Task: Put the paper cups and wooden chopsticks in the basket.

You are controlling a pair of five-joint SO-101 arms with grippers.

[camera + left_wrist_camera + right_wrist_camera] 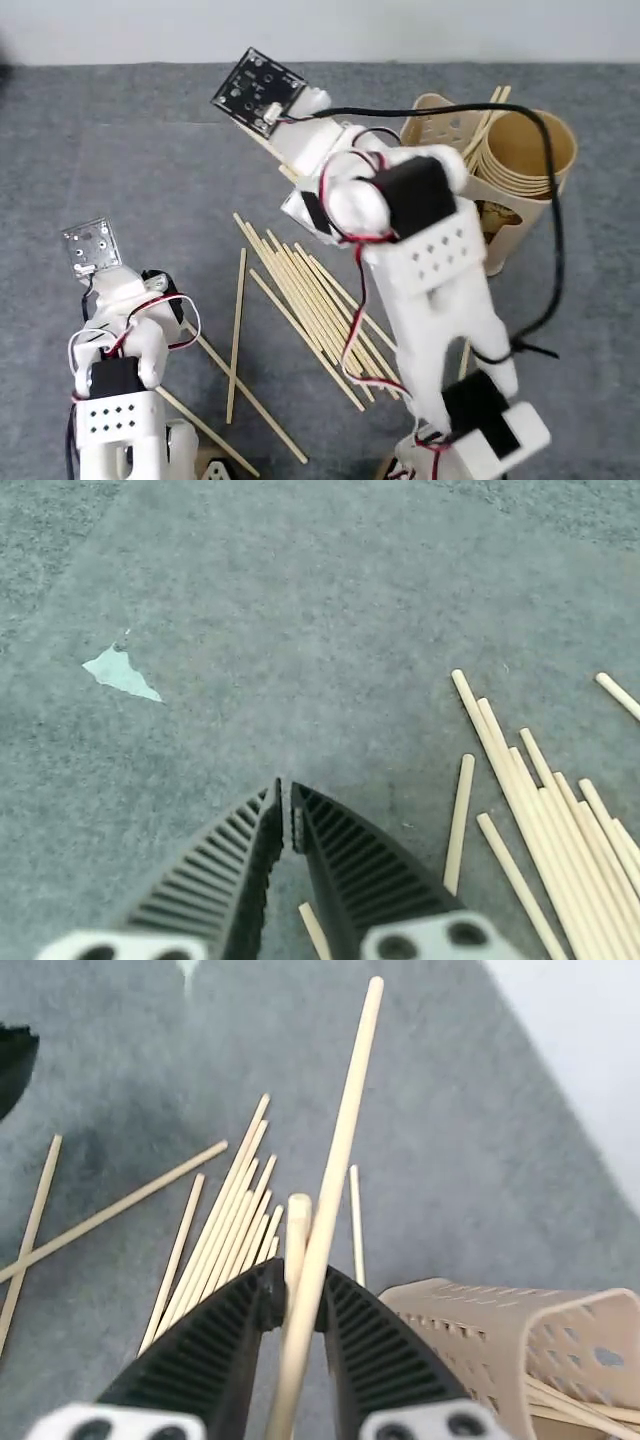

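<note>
Now — right jaws: clamped on chopsticks [337,1160], held aloft near basket [480,1330], presumably for dropping in.
Left jaws: together, empty, above worktop [300,630].

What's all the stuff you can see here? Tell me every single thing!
mat: one, grey, covering the table.
basket: one, beige with holes, upper right of the high view.
paper cups: a nested stack, number unclear, tan, inside the basket.
chopsticks in the basket: a few, pale wood, beside the cups.
loose chopsticks: many, pale wood, lying on the mat between the two arms.
scrap: one, pale blue-green, flat on the mat.
held chopsticks: two as far as I can tell, pale wood, in the right gripper.
left gripper: one, black fingers, shut and empty, above the mat.
right gripper: one, black fingers, shut on the held chopsticks, near the basket.
</note>
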